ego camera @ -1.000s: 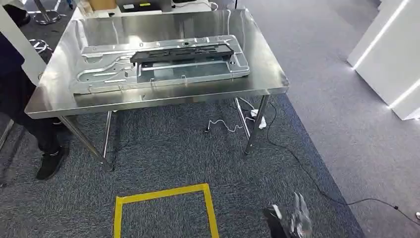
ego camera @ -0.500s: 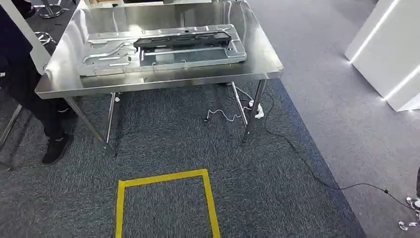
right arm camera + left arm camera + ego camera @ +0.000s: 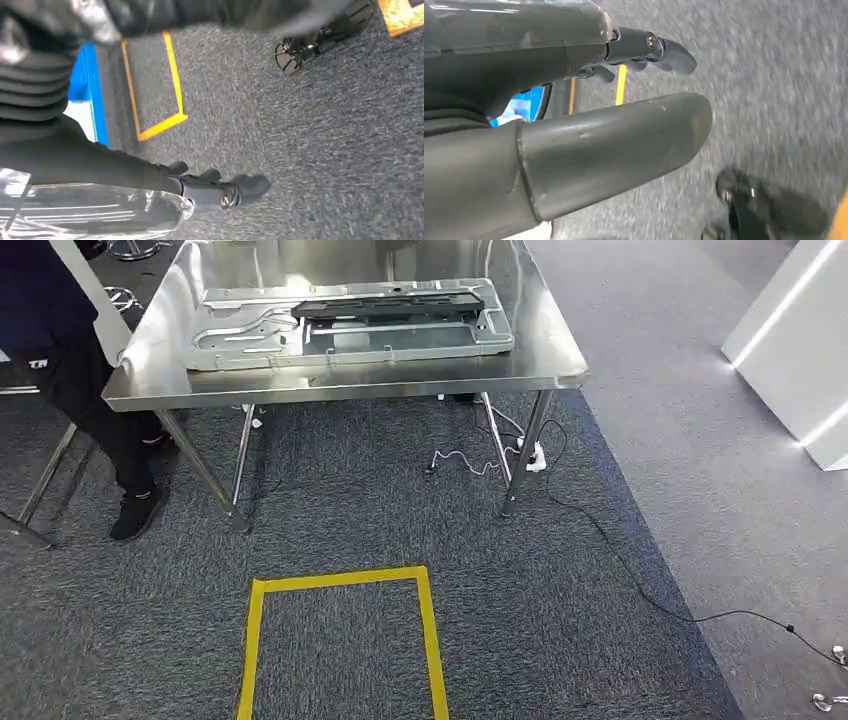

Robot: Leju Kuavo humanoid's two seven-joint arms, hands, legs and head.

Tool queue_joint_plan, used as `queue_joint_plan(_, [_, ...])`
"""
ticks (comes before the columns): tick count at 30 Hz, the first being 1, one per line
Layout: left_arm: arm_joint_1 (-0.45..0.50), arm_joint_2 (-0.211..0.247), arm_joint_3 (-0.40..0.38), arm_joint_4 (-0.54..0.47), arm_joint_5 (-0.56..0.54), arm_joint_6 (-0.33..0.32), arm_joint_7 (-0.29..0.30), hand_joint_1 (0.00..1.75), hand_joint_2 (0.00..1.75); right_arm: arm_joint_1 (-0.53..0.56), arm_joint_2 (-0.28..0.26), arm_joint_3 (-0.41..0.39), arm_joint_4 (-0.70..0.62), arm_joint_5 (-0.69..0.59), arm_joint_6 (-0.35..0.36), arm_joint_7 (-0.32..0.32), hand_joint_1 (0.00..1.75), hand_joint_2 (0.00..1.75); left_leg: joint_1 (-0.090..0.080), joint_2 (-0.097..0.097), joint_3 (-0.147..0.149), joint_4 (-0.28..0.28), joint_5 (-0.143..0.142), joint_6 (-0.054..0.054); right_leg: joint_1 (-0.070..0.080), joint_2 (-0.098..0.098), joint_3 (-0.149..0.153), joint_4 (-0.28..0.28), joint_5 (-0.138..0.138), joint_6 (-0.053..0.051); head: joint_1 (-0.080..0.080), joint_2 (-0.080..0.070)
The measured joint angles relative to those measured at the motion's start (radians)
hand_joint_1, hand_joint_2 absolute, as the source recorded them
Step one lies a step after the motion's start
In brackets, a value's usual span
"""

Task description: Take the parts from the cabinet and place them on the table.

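On the steel table (image 3: 556,352) lies a wide silver pressed-metal panel (image 3: 240,340), and a long black part (image 3: 386,306) rests across its top. My left hand (image 3: 574,100) hangs over the grey carpet, with its thumb and fingers (image 3: 664,50) apart and nothing between them. My right hand (image 3: 150,180) also hangs over the carpet, with its dark fingers (image 3: 235,192) stretched out and holding nothing.
A person in dark clothes (image 3: 70,360) stands at the table's left end. A yellow tape square (image 3: 340,580) marks the carpet in front of the table. Cables (image 3: 620,560) trail from under the table to the right. A white cabinet (image 3: 800,350) stands far right.
The whole head picture has shifted, so the camera moved: the table now sits higher and the tape square more central. My right hand, low in the oldest frame, has left the head view.
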Motion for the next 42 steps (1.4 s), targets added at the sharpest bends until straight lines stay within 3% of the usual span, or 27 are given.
queue_joint_plan(2, [0.002, 0.01, 0.0, 0.0, -0.002, 0.0, 0.001, 0.0, 0.0, 0.001, 0.0, 0.0, 0.0, 0.006, 0.009, -0.013, 0.0, 0.0, 0.004, 0.04, -0.034, 0.073, -0.06, -0.008, 0.0, -0.024, -0.001, -0.004, 0.005, -0.016, -0.002, 0.0])
queue_joint_plan(4, [0.002, 0.019, 0.0, 0.0, -0.003, 0.001, 0.003, 0.0, 0.0, 0.004, 0.0, 0.001, 0.001, 0.006, 0.012, -0.014, 0.0, 0.0, 0.006, 0.05, -0.111, 0.245, -0.143, -0.018, 0.002, -0.054, -0.006, -0.002, 0.005, -0.018, -0.002, 0.0])
queue_joint_plan(5, [0.004, 0.021, 0.0, 0.0, -0.004, 0.001, 0.004, 0.0, 0.0, 0.004, 0.0, 0.001, 0.001, 0.006, 0.015, -0.016, 0.0, 0.0, 0.007, 0.052, -0.138, 0.307, -0.161, -0.023, 0.003, -0.067, -0.011, 0.0, 0.005, -0.018, -0.002, 0.0])
queue_joint_plan(6, [0.007, 0.023, 0.0, 0.0, -0.009, 0.007, 0.006, 0.0, 0.0, 0.003, 0.0, 0.001, 0.001, 0.006, 0.023, -0.022, 0.0, 0.0, 0.009, 0.054, -0.144, 0.328, -0.153, -0.027, 0.003, -0.079, -0.013, 0.002, 0.005, -0.018, -0.002, 0.0])
queue_joint_plan(7, [0.01, 0.023, -0.001, 0.0, -0.014, 0.017, 0.009, 0.0, 0.0, 0.002, 0.0, 0.001, 0.002, 0.007, 0.032, -0.027, 0.0, 0.0, 0.011, 0.057, -0.126, 0.299, -0.124, -0.03, 0.002, -0.09, -0.014, 0.005, 0.005, -0.018, -0.001, 0.0])
queue_joint_plan(9, [0.011, 0.023, -0.005, 0.0, -0.019, 0.023, 0.011, 0.0, 0.0, -0.002, 0.001, 0.001, 0.004, 0.012, 0.051, -0.028, 0.0, 0.0, 0.017, 0.082, -0.033, 0.134, -0.041, -0.034, 0.001, -0.11, -0.014, 0.014, 0.001, -0.012, -0.001, 0.0])
queue_joint_plan(10, [0.009, 0.023, -0.006, 0.0, -0.019, 0.023, 0.012, 0.0, 0.0, -0.003, 0.002, 0.002, 0.005, 0.016, 0.059, -0.022, 0.0, 0.0, 0.017, 0.122, 0.016, 0.047, -0.022, -0.032, 0.005, -0.119, -0.016, 0.022, -0.003, -0.006, -0.002, 0.0])
queue_joint_plan(11, [0.006, 0.023, -0.007, 0.0, -0.019, 0.023, 0.012, 0.0, 0.0, -0.001, 0.002, 0.002, 0.006, 0.02, 0.065, -0.021, 0.0, 0.0, 0.004, 0.14, 0.031, 0.021, -0.034, -0.024, 0.008, -0.127, -0.023, 0.03, -0.007, 0.001, -0.003, 0.0])
queue_joint_plan(15, [0.008, 0.026, -0.01, 0.0, -0.019, 0.022, 0.012, 0.0, 0.0, -0.01, 0.002, 0.005, 0.008, 0.023, 0.072, -0.011, 0.0, 0.0, 0.005, 0.106, 0.009, 0.013, -0.03, 0.012, 0.01, -0.159, -0.018, 0.034, -0.009, 0.022, 0.002, 0.0])
queue_joint_plan(17, [0.008, 0.026, -0.014, 0.0, -0.018, 0.022, 0.012, 0.0, 0.0, -0.008, 0.002, 0.007, 0.009, 0.023, 0.073, -0.01, 0.0, 0.0, 0.01, 0.092, 0.008, 0.009, -0.019, 0.028, 0.003, -0.067, -0.041, 0.091, -0.064, 0.035, 0.003, 0.0])
queue_joint_plan(18, [0.007, 0.026, -0.015, 0.0, -0.018, 0.023, 0.012, 0.0, 0.0, -0.006, 0.002, 0.007, 0.01, 0.023, 0.074, -0.004, 0.0, 0.0, 0.009, 0.084, 0.002, 0.009, -0.016, 0.033, 0.003, -0.048, -0.072, 0.159, -0.108, 0.036, 0.002, 0.0])
queue_joint_plan(20, [0.006, 0.026, -0.018, 0.0, -0.017, 0.023, 0.013, 0.0, 0.0, -0.004, 0.002, 0.008, 0.011, 0.024, 0.077, 0.011, 0.0, 0.0, 0.005, 0.06, -0.007, 0.011, -0.01, 0.038, 0.003, -0.039, -0.141, 0.314, -0.172, 0.037, 0.002, 0.0])
queue_joint_plan(21, [0.007, 0.026, -0.018, 0.0, -0.017, 0.023, 0.013, 0.0, 0.0, -0.003, 0.002, 0.008, 0.012, 0.024, 0.081, 0.016, 0.0, 0.0, 0.004, 0.048, -0.01, 0.013, -0.008, 0.038, 0.003, -0.039, -0.153, 0.339, -0.167, 0.036, 0.002, 0.0])
queue_joint_plan(22, [0.008, 0.026, -0.018, 0.0, -0.017, 0.023, 0.015, 0.0, 0.0, -0.003, 0.002, 0.008, 0.013, 0.024, 0.083, 0.024, 0.0, 0.0, 0.003, 0.035, -0.011, 0.014, -0.008, 0.038, 0.003, -0.038, -0.142, 0.315, -0.138, 0.032, 0.002, 0.0])
queue_joint_plan(24, [0.009, 0.026, -0.018, 0.0, -0.017, 0.023, 0.018, 0.0, 0.0, -0.002, 0.003, 0.008, 0.013, 0.024, 0.092, 0.036, 0.0, 0.0, 0.002, 0.007, -0.01, 0.019, -0.007, 0.036, 0.005, -0.025, -0.072, 0.17, -0.048, 0.021, 0.002, 0.0])
queue_joint_plan(25, [0.008, 0.025, -0.018, 0.0, -0.017, 0.024, 0.019, 0.0, 0.0, -0.002, 0.003, 0.008, 0.013, 0.024, 0.095, 0.042, 0.0, 0.0, 0.001, -0.003, -0.011, 0.02, -0.006, 0.035, 0.007, 0.006, -0.034, 0.086, -0.008, 0.011, 0.002, 0.0])
queue_joint_plan(26, [0.005, 0.02, -0.018, 0.0, -0.017, 0.024, 0.02, 0.0, 0.0, 0.0, 0.002, 0.008, 0.013, 0.024, 0.098, 0.048, 0.0, 0.0, -0.002, -0.012, -0.017, 0.023, -0.003, 0.028, 0.005, 0.055, -0.022, 0.051, -0.019, 0.001, 0.001, 0.0])
queue_joint_plan(30, [0.009, 0.02, -0.019, 0.0, -0.017, 0.026, 0.021, 0.0, 0.0, -0.009, 0.003, 0.008, 0.013, 0.024, 0.1, 0.048, 0.0, 0.0, 0.008, -0.054, -0.032, 0.016, 0.014, -0.001, 0.011, 0.02, -0.022, 0.032, -0.01, -0.006, 0.002, 0.0])
queue_joint_plan(31, [0.01, 0.022, -0.019, 0.0, -0.017, 0.026, 0.021, 0.0, 0.0, -0.01, 0.008, 0.008, 0.014, 0.025, 0.101, 0.048, 0.0, 0.0, 0.003, -0.044, -0.035, 0.027, 0.008, -0.003, -0.005, 0.003, -0.016, 0.014, 0.001, -0.011, 0.002, 0.0])
queue_joint_plan(32, [0.01, 0.021, -0.019, 0.0, -0.017, 0.026, 0.021, 0.0, 0.0, -0.008, 0.009, 0.008, 0.015, 0.025, 0.101, 0.048, 0.0, 0.0, -0.002, 0.004, -0.047, 0.052, -0.015, -0.008, -0.002, -0.009, -0.012, 0.006, 0.004, -0.016, 0.002, 0.0])
queue_joint_plan(33, [0.009, 0.021, -0.019, 0.0, -0.017, 0.026, 0.022, 0.0, 0.0, -0.007, 0.009, 0.008, 0.015, 0.025, 0.102, 0.048, 0.0, 0.0, -0.001, 0.032, -0.075, 0.11, -0.056, -0.011, 0.0, -0.023, -0.013, 0.006, 0.006, -0.021, 0.001, 0.0])
queue_joint_plan(35, [0.006, 0.021, -0.019, 0.0, -0.017, 0.026, 0.021, 0.0, 0.0, -0.003, 0.009, 0.008, 0.016, 0.025, 0.102, 0.048, 0.0, 0.0, 0.005, 0.051, -0.145, 0.266, -0.132, -0.02, 0.005, -0.055, -0.019, 0.009, 0.006, -0.022, 0.002, 0.0])
queue_joint_plan(36, [0.006, 0.021, -0.019, 0.0, -0.016, 0.026, 0.02, 0.0, 0.0, -0.003, 0.01, 0.008, 0.016, 0.025, 0.103, 0.047, 0.0, 0.0, 0.007, 0.054, -0.164, 0.317, -0.145, -0.025, 0.005, -0.071, -0.023, 0.012, 0.005, -0.023, 0.001, 0.0])
queue_joint_plan(38, [0.009, 0.021, -0.019, 0.0, -0.014, 0.027, 0.019, 0.0, 0.0, -0.003, 0.011, 0.008, 0.016, 0.024, 0.106, 0.043, 0.0, 0.0, 0.012, 0.063, -0.127, 0.262, -0.101, -0.029, 0.003, -0.095, -0.027, 0.019, 0.002, -0.02, 0.001, 0.0])
queue_joint_plan(40, [0.009, 0.023, -0.019, 0.0, -0.013, 0.029, 0.021, 0.0, 0.0, -0.005, 0.014, 0.008, 0.016, 0.025, 0.106, 0.043, 0.0, 0.0, 0.014, 0.096, -0.026, 0.088, -0.029, -0.03, 0.002, -0.116, -0.027, 0.029, -0.003, -0.012, 0.001, 0.0])
queue_joint_plan(41, [0.006, 0.023, -0.019, 0.0, -0.013, 0.03, 0.022, 0.0, 0.0, -0.005, 0.014, 0.008, 0.016, 0.027, 0.102, 0.043, 0.0, 0.0, 0.012, 0.141, 0.003, 0.021, -0.037, -0.025, 0.005, -0.127, -0.028, 0.036, -0.008, -0.005, 0.001, 0.0])
queue_joint_plan(42, [0.003, 0.023, -0.019, 0.0, -0.01, 0.03, 0.023, 0.0, 0.0, -0.005, 0.014, 0.009, 0.016, 0.031, 0.094, 0.04, 0.0, 0.0, 0.007, 0.133, 0.005, 0.021, -0.03, -0.016, 0.01, -0.135, -0.03, 0.041, -0.013, 0.003, 0.002, 0.0])
